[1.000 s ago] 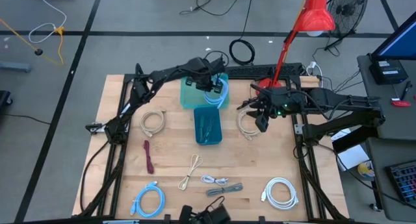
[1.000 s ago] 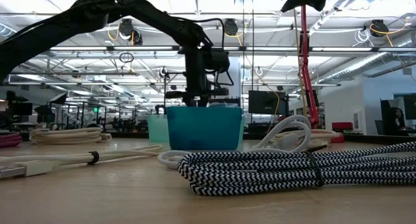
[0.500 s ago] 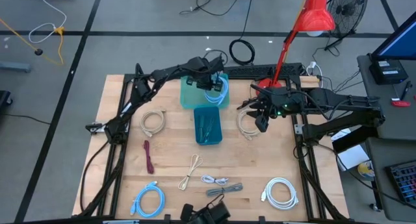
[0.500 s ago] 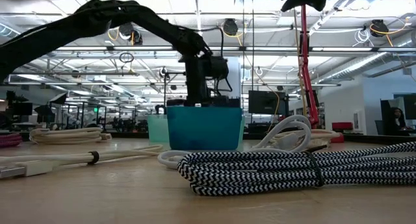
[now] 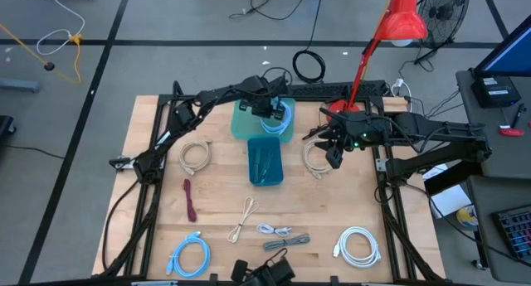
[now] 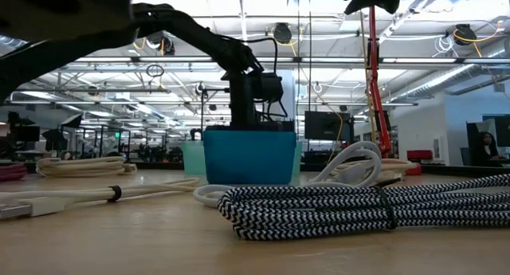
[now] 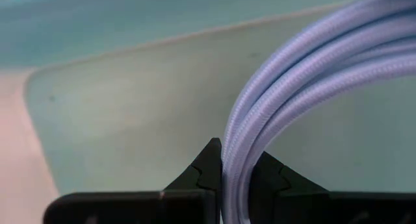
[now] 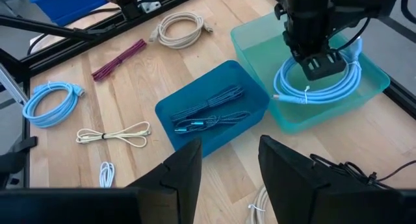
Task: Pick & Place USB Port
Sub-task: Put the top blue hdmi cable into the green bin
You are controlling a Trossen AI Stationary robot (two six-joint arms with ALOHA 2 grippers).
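Tabletop — light-blue cable (image 8: 316, 81) pinched in left tool (image 8: 320, 63).

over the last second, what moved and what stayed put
The left pincer, shut on the light blue cable, has come down into the pale green bin, lowering the coil inside it; the grip has not been let go. The right pincer stayed beside the white cable, its fingers open. The blue bin and the other cables on the table did not move.
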